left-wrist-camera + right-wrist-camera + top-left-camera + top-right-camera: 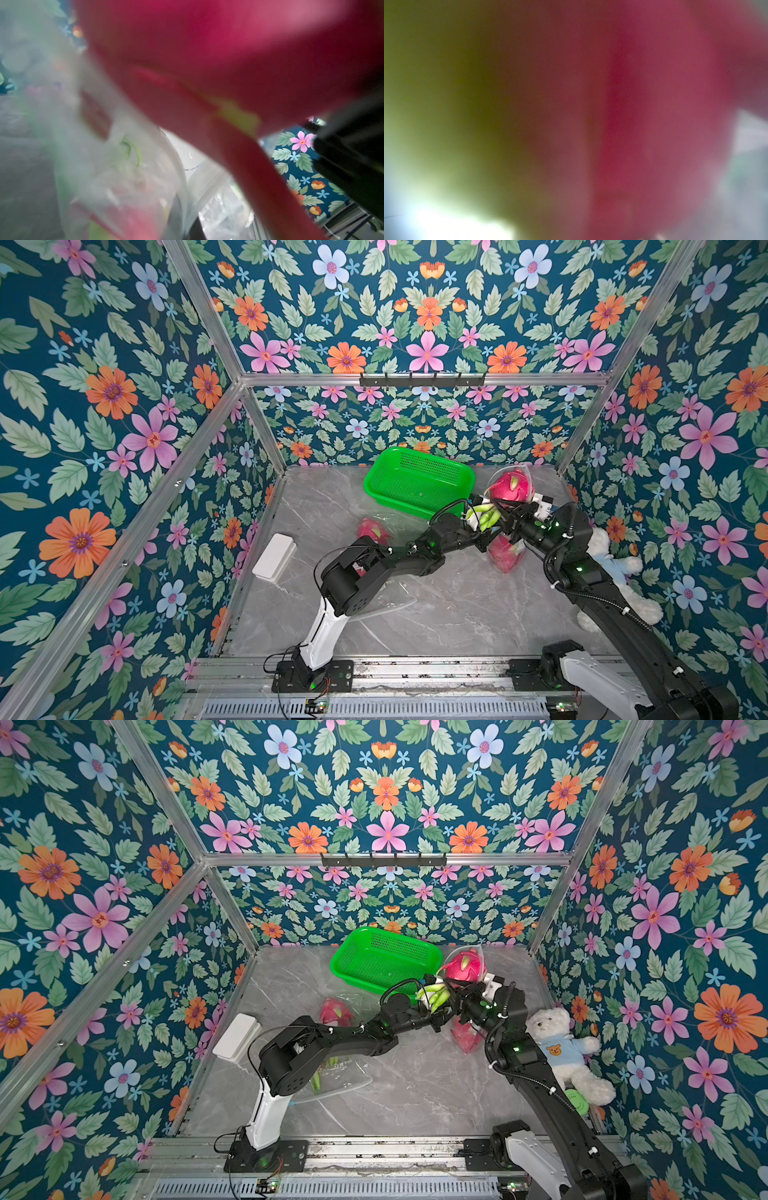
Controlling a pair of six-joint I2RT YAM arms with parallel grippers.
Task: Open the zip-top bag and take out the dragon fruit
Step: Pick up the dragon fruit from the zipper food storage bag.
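Showing through a clear bag (528,472), one dragon fruit (510,486) was near the far right corner of the table (436,614), just beside the right end of the green basket (415,479). It hung above the table. Its green-tipped scales pointed toward the near edge, onto the two claws, which met just under it.

The left claw (484,526) was closed tight among those green tips. Whether it pinched a scale or only plastic could not be told. In the left wrist view, blurred pink skin and one green-tipped scale filled most of the frame, with crumpled clear plastic beside them.

The right claw (500,510) stood against the fruit's near side. Its jaws were hidden, so how far open it was could not be told, and its wrist view gave only a pink and green blur.

A second fruit (505,553) lay just nearer, partly under the arms. A third fruit (372,529) lay blurred under plastic toward the table's middle. A teddy bear (557,1048) lay at the right edge and a white box (274,558) at the left edge.
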